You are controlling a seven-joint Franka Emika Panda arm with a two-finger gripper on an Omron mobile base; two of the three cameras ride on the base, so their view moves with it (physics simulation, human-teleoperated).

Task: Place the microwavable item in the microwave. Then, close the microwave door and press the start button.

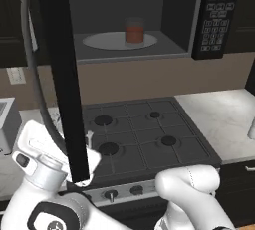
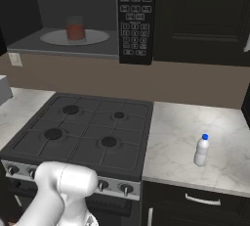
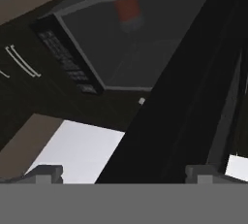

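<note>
I see the tumbler [image 1: 134, 30] standing upright on the round turntable plate [image 1: 107, 41] inside the microwave [image 1: 179, 15], reddish-brown liquid showing through the glass. The microwave door [image 1: 62, 74] hangs open, swung out over the stove [image 1: 139, 134] below the microwave, its edge turned toward my left base camera. My gripper [image 3: 123, 172] sits just under the door's lower edge, jaws spread wide with nothing between them; the dark door panel runs between the two fingertips [image 3: 47, 172] in the hand view. The keypad panel [image 2: 135, 17] is on the microwave's right side. A small white bottle [image 2: 201, 150] stands on the bench [image 2: 195, 127], right of the stove and well apart from the microwave.
</note>
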